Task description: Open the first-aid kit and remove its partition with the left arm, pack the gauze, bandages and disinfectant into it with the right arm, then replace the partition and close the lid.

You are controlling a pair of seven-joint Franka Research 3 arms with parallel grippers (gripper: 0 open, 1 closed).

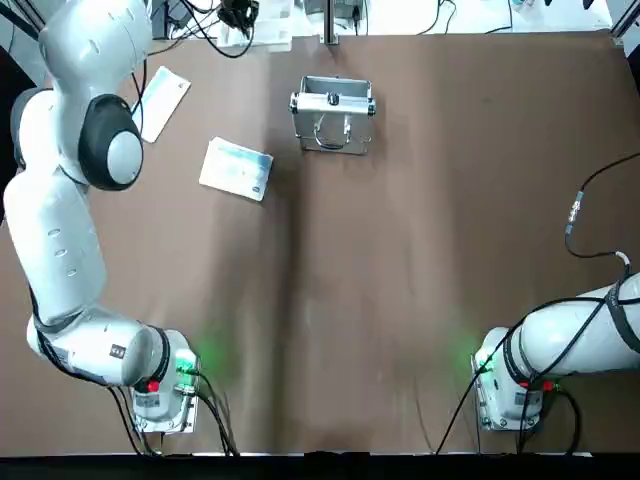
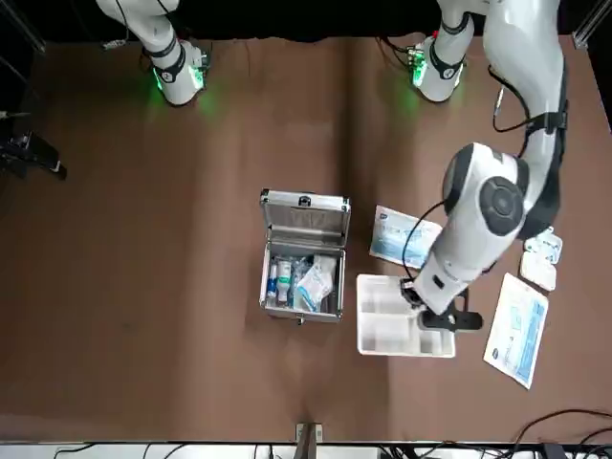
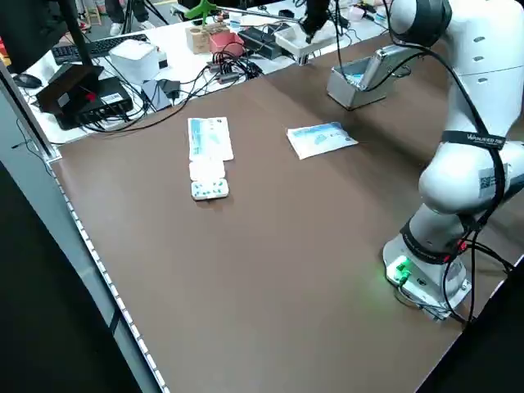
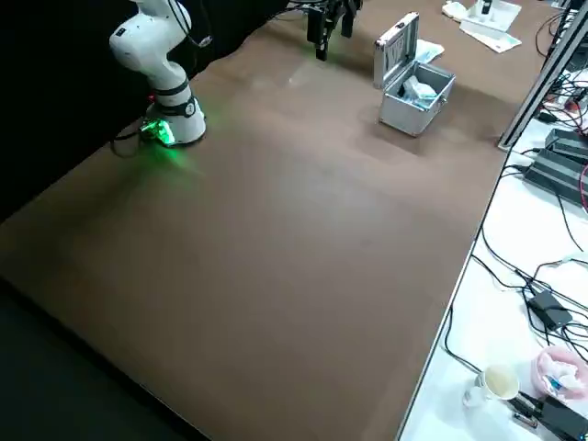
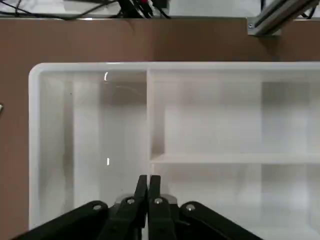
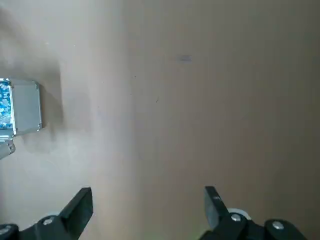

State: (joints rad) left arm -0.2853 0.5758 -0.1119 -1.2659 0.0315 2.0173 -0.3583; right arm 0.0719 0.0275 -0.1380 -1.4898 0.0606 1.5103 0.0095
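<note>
Left end effector point(image 5: 148, 186) — pinched on partition point(image 5: 210, 125) divider

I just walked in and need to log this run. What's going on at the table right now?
The kit stands open with supplies already inside. The left tool, shut on a divider wall of the partition, is over the table beside the kit. Whether the tray rests on the table or hangs just above it can't be told. The right tool is open and empty, hovering over bare table away from the kit. A few flat packs lie on the table on the left arm's side.
</note>
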